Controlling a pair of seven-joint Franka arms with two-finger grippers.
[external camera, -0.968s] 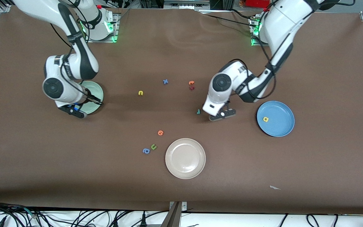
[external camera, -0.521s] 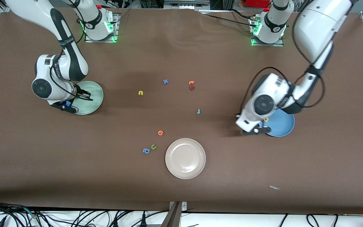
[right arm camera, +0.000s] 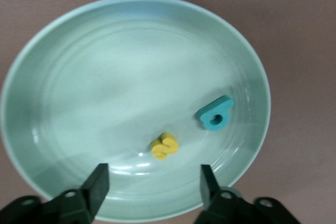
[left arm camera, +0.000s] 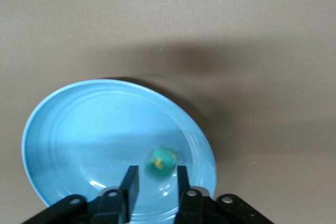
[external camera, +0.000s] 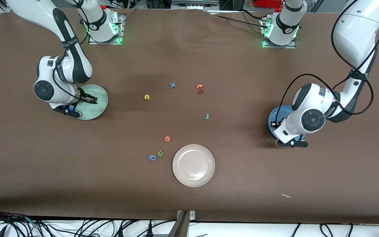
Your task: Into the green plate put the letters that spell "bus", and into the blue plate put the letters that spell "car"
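1. Front view: shows the right tool (external camera: 79, 105) hanging over the round pale mint-green plate with a raised rim (external camera: 99, 105) at the right arm's end of the brown tabletop (external camera: 44, 164). Puts the left tool (external camera: 293, 144) low over the round medium-blue plate (external camera: 272, 115), most of it hidden under the wrist. Finds two wanted pieces loose on the tabletop: a tiny yellow foam "u" (external camera: 147, 97) and a tiny teal foam "r" (external camera: 207, 116). Places the "u" toward the left arm's end from the green plate, closest to the right tool. Places the "r" toward the right arm's end from the blue plate, closer to the left tool than to the right. Cannot make out either long axis at this size. Leaves aside a matte cream plate (external camera: 193, 165), a green "u" (external camera: 160, 153) and a blue "a" (external camera: 152, 157).

2. Left wrist view: shows the left tool (left arm camera: 156, 169) with fingers a narrow way apart over the glossy, ringed blue plate (left arm camera: 37, 129). Catches a blurred teal-and-yellow foam shape (left arm camera: 161, 162) at the tips, seemingly loose; cannot tell which letters.

3. Right wrist view: shows the right tool (right arm camera: 153, 174) spread wide and holding nothing above the smooth green plate (right arm camera: 52, 24). Finds a yellow foam "s" (right arm camera: 165, 146) and a teal foam "b" (right arm camera: 216, 114) lying flat inside, slightly apart.
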